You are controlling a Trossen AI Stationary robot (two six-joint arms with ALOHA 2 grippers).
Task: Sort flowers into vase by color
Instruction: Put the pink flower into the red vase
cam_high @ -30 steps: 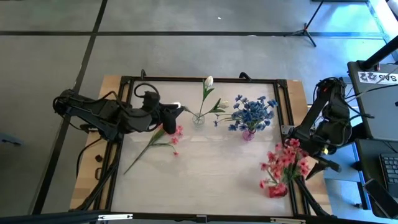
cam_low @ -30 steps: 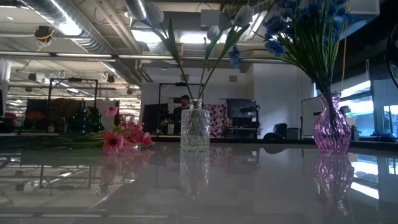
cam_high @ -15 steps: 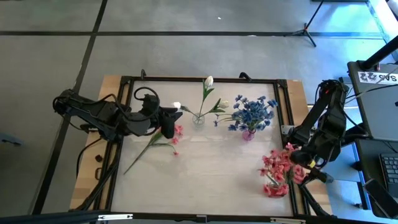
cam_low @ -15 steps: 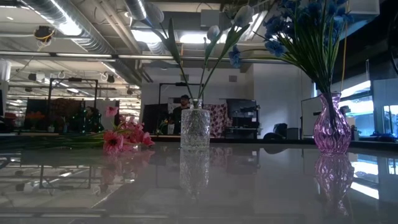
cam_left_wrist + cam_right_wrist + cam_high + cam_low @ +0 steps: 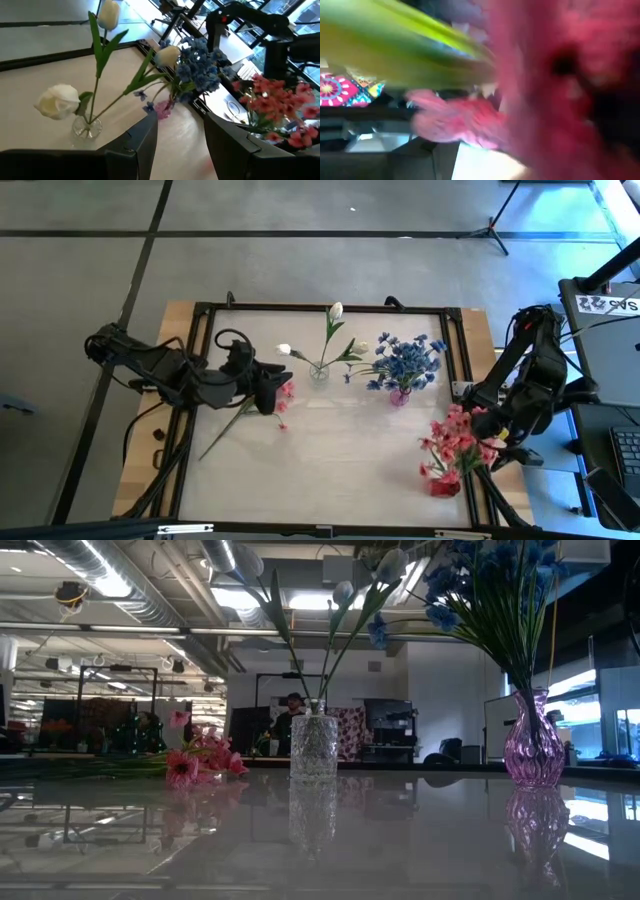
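Note:
A pink flower (image 5: 245, 418) lies flat on the table, its blooms (image 5: 195, 765) toward the clear vase. My left gripper (image 5: 270, 392) hovers open high over the bloom end, nothing between its fingers (image 5: 145, 142). White flowers (image 5: 335, 312) stand in the clear vase (image 5: 319, 372). Blue flowers (image 5: 405, 360) stand in the purple vase (image 5: 399, 396). A bunch of pink flowers (image 5: 457, 445) stands in a pink vase (image 5: 445, 485) at the near right. My right gripper (image 5: 497, 442) reaches into that bunch; blurred blooms (image 5: 555, 85) and a green stem (image 5: 405, 50) fill its wrist view.
A black frame (image 5: 320, 307) runs around the white table top. The three vases stand in the middle and right part. Bare surface (image 5: 340, 470) lies between the lying flower and the pink vase. A person (image 5: 292, 712) stands far behind the table.
My left gripper has drawn away from the clear vase toward the near edge, over the lying pink flower's blooms, staying open. My right gripper has turned among the pink bunch, whose blooms swayed toward the table's left and near side, then swung back.

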